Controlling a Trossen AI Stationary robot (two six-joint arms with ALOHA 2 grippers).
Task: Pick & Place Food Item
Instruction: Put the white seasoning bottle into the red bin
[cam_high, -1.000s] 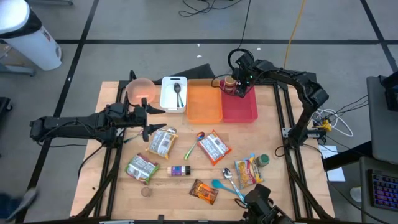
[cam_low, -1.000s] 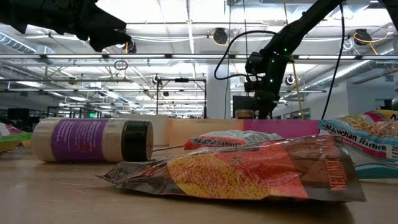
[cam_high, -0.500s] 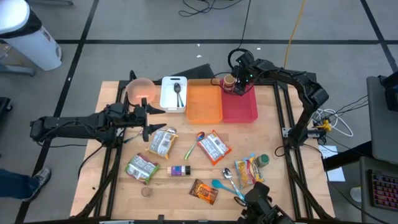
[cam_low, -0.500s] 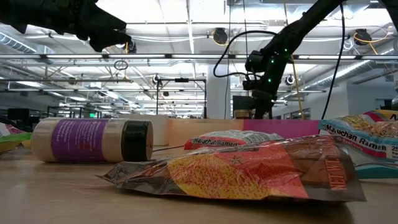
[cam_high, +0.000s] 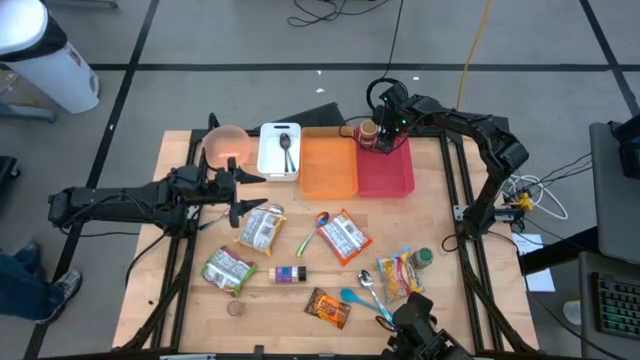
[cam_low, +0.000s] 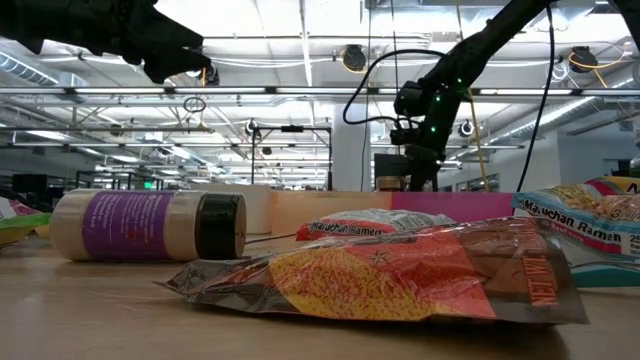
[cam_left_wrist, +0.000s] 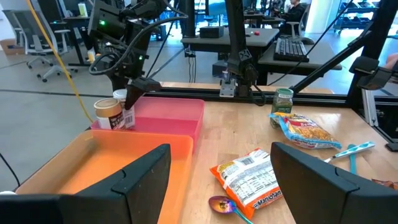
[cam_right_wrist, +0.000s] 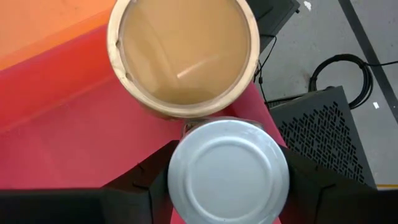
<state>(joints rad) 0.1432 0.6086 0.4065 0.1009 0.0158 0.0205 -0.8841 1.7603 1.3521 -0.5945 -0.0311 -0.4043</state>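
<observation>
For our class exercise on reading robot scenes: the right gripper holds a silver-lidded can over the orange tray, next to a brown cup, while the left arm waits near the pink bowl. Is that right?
Not quite. The can in the right gripper is over the red tray, not the orange tray; the high view and right wrist view show this. The brown cup is beside it, and the left gripper waits near the pink bowl.

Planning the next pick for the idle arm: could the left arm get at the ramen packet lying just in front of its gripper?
Probably yes. The left gripper hovers open beside the ramen packet, nothing lies on it, and the right gripper is away at the red bin, shut on a silver-lidded can.
</observation>
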